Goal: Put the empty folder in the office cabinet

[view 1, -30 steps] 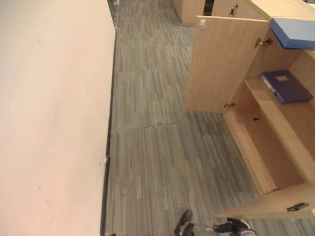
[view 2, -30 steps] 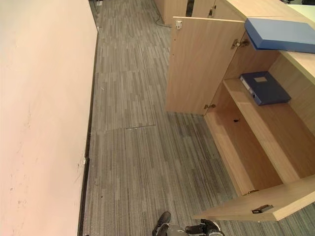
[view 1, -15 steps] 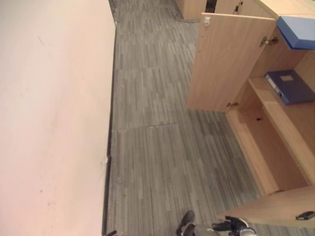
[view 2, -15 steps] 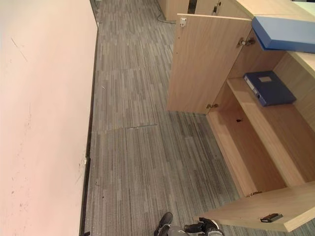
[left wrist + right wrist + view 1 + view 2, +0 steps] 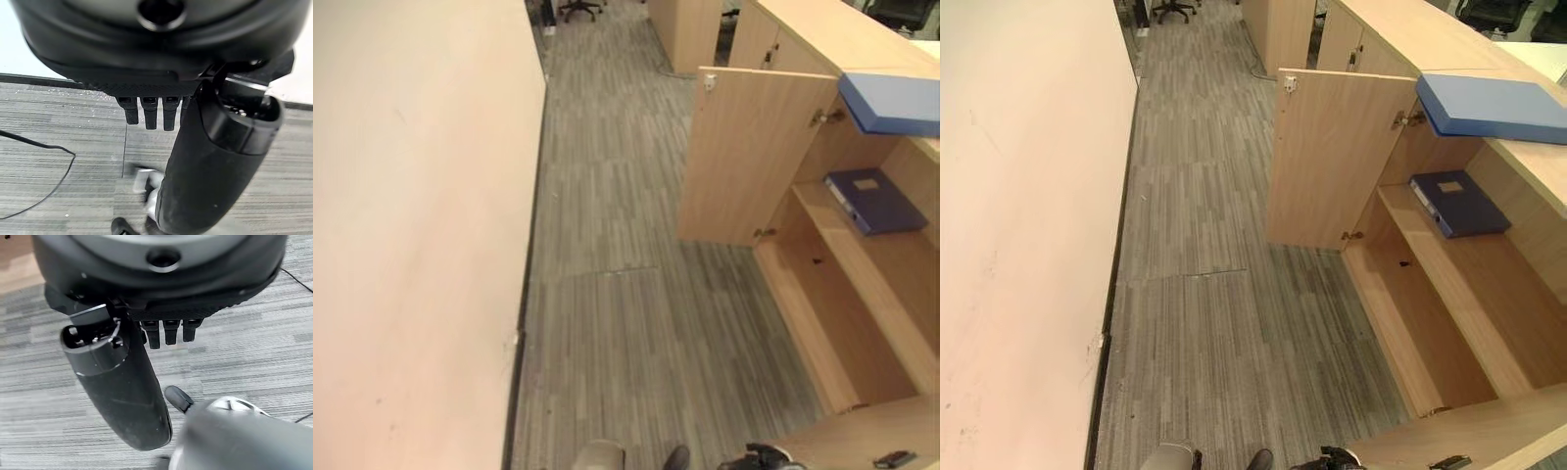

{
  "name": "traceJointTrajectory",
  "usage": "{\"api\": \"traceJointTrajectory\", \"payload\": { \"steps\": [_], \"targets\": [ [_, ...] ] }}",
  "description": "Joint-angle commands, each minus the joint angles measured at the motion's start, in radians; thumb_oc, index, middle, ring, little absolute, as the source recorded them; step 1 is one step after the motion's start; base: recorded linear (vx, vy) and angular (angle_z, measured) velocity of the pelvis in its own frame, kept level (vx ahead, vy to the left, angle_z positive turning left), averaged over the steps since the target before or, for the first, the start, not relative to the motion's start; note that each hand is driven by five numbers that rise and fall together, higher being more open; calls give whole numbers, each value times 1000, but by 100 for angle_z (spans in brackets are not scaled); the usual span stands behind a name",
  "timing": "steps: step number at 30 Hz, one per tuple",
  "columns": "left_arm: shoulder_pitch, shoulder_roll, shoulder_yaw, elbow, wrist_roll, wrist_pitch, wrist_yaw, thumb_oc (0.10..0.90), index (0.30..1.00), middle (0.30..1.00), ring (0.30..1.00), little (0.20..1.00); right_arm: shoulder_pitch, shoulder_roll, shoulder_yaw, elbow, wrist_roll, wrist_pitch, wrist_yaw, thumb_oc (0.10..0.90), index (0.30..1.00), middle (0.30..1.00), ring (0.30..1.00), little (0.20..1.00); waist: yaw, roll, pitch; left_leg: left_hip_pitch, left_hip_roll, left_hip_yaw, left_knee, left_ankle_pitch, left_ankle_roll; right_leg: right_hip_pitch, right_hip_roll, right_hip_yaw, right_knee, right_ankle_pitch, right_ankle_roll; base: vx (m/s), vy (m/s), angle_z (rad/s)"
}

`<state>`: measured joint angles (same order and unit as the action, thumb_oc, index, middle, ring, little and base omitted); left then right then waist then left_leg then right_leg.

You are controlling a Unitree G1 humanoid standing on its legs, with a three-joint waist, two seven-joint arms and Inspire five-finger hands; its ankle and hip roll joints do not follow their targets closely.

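Left hand (image 5: 215, 161) fingers (image 5: 149, 115) straight, empty; right hand (image 5: 122, 387) same, hanging down.

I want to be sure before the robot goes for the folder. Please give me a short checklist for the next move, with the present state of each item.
1. Cabinet door open: ok, it stands swung wide toward the aisle.
2. Free room on the middle shelf: ok, bare wood shows in front of the dark blue binder that lies flat on it.
3. Light blue folder located: ok, it lies flat on the cabinet top.
4. Folder is empty: cannot tell, it is closed.
5. Left hand free: ok, fingers straight, holding nothing.
6. Right hand free: ok, fingers straight, holding nothing.
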<state>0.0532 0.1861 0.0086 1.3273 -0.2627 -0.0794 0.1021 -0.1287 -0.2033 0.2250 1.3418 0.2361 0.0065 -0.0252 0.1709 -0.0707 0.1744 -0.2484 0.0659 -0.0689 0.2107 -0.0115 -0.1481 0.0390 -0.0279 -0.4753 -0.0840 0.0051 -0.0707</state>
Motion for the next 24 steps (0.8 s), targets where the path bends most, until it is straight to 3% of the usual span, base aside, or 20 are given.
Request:
{"api": "traceJointTrajectory", "payload": {
  "steps": [1, 4, 7, 9, 12, 13, 14, 15, 18, 19, 21, 24],
  "targets": [
    [19, 53, 1, 0, -23, -18, 38, 800, 900, 900, 900, 900, -8, -29, 12, 10, -15, -21, -5, 800, 900, 900, 900, 900, 46, 8, 2, 18, 47, -46, -96, 84, 52, 37, -122, 78, 95, -74, 147, 276, 147, -24],
    [33, 44, 17, 21, -59, -24, 51, 800, 900, 900, 900, 900, 0, -31, 7, 26, -21, -20, -10, 800, 900, 900, 900, 900, 62, 24, 2, -24, 163, -101, -264, 186, 20, 65, -129, 141, 116, -116, 165, 219, 192, -29],
    [51, 26, 34, 40, -70, -18, 50, 800, 900, 900, 900, 900, 28, -38, -15, 44, -29, -13, -6, 800, 900, 900, 900, 900, 67, 44, -17, -30, 198, -136, -298, 220, -7, 102, -138, 183, 111, -132, 183, 273, 235, -64],
    [62, 18, 41, 55, -67, -14, 44, 800, 900, 900, 900, 900, 43, -36, -26, 58, -38, -9, 1, 800, 900, 900, 900, 900, 68, 61, -44, -3, 192, -146, -298, 212, -20, 119, -137, 190, 97, -129, 190, 258, 248, -52],
    [61, 27, 41, 60, -55, -10, 40, 800, 900, 900, 900, 900, 62, -30, -45, 75, -42, 0, 5, 800, 900, 900, 900, 900, 69, 51, -69, 38, 155, -120, -298, 208, -16, 131, -181, 181, 76, -92, 217, 294, 319, -31],
    [50, 38, 39, 52, -55, -12, 43, 800, 900, 900, 900, 900, 65, -22, -48, 72, -41, 4, 9, 800, 900, 900, 900, 900, 71, 32, -70, 37, 119, -92, -267, 177, 4, 134, -228, 178, 78, -68, 238, 225, 287, 2],
    [50, 38, 39, 52, -55, -12, 43, 800, 900, 900, 900, 900, 65, -21, -48, 72, -41, 4, 9, 800, 900, 900, 900, 900, 71, 32, -70, 38, 119, -92, -267, 177, 4, 134, -228, 178, 78, -68, 238, 237, 412, 12],
    [28, 55, 36, 35, -55, -14, 48, 800, 900, 900, 900, 900, 58, -17, -46, 64, -41, 6, 10, 800, 900, 900, 900, 900, 74, 12, -74, 18, 55, -68, -209, 123, 42, 114, -284, 182, 89, -31, 261, 144, 317, 3],
    [-4, 74, 23, 6, -49, -17, 57, 800, 900, 900, 900, 900, 42, -10, -38, 40, -43, 5, 10, 800, 900, 900, 900, 900, 74, -5, -91, 29, -34, -30, -200, 84, 90, 77, -382, 175, 152, 62, 284, 222, 442, -32],
    [-8, 79, 17, -9, -50, -19, 58, 800, 900, 900, 900, 900, 34, -8, -29, 14, -50, 6, 12, 800, 900, 900, 900, 900, 69, -2, -97, 69, -79, -12, -222, 72, 121, 59, -459, 148, 242, 144, 277, 339, 503, -26],
    [-6, 83, 17, -9, -41, -16, 58, 800, 900, 900, 900, 900, 35, -3, -23, 2, -50, 4, 12, 800, 900, 900, 900, 900, 70, -2, -99, 119, -95, -3, -251, 51, 127, 66, -496, 121, 295, 146, 276, 246, 311, -15],
    [12, 88, 24, -4, -27, -5, 49, 800, 900, 900, 900, 900, 33, 6, -4, -16, -65, 5, 15, 800, 900, 900, 900, 900, 79, -12, -84, 212, -129, 30, -292, 17, 148, 89, -579, -25, 379, 241, 290, 223, 255, -17]
  ]
}}
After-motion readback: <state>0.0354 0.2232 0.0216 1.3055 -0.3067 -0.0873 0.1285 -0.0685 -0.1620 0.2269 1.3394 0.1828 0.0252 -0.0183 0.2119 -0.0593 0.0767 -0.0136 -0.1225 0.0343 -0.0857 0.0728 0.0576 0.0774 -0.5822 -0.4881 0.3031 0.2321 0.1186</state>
